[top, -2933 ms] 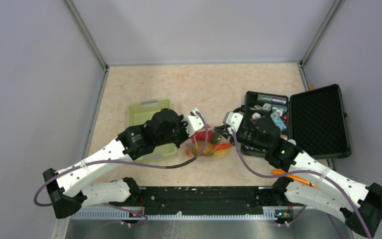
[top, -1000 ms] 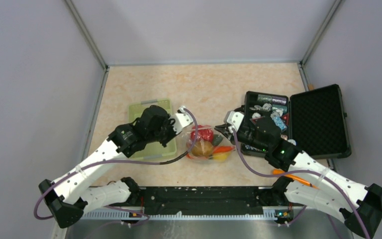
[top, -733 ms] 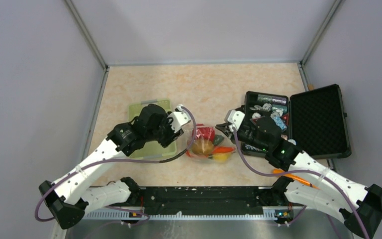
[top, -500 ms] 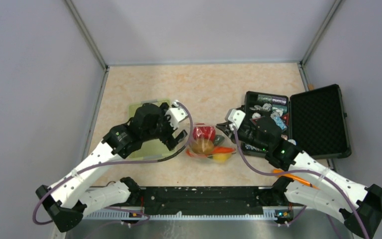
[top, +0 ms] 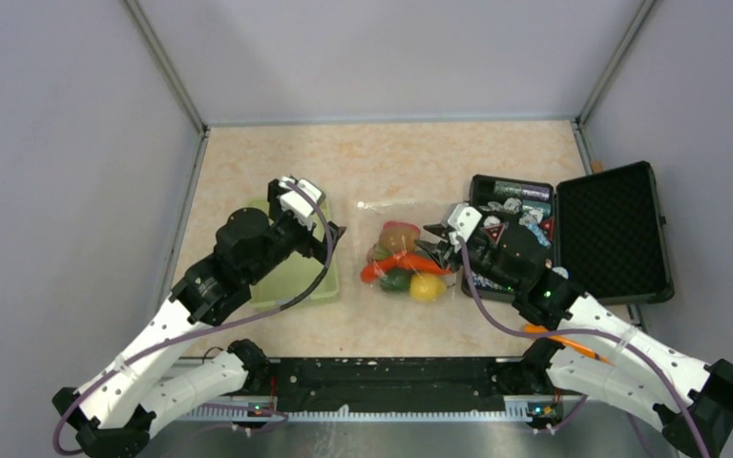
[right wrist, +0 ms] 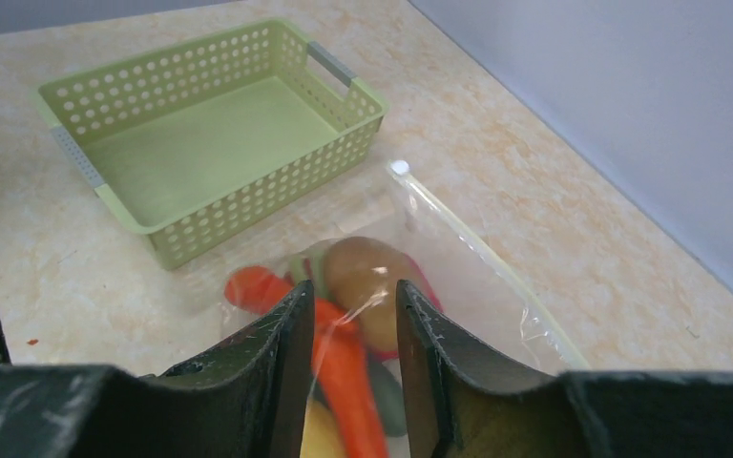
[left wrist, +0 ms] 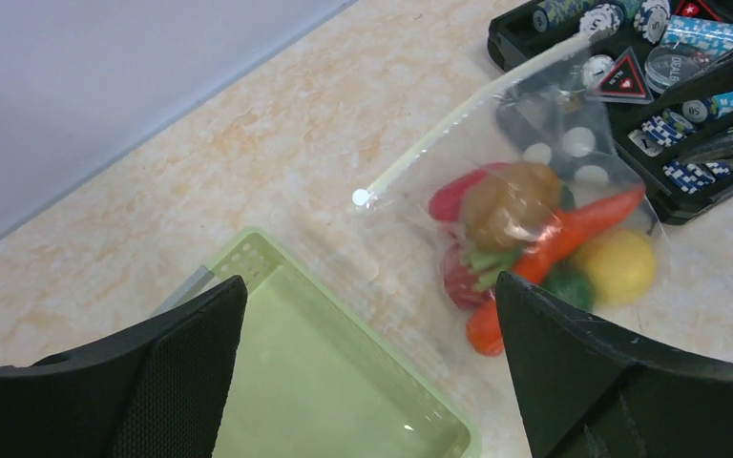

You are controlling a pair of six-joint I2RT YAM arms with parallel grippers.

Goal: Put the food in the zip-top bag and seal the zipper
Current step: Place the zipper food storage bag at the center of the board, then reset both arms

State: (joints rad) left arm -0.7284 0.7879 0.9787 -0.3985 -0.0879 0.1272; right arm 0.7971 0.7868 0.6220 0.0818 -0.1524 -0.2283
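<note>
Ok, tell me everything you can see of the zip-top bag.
The zip-top bag is clear, floppy plastic, lying flat on the table beside the green basket. Its whitish zipper runs along the far edge, a white knob at the left end. Toy food sits bunched inside. The right hand is at its right edge; grip unclear.

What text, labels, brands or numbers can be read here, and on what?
No text reads clearly.
Triangular red-edged badge in the black case: white print, too blurred to read.
Poker chips: edge markings only, too small.
Zip-top bag: no words.
Green basket: no lettering.
</note>
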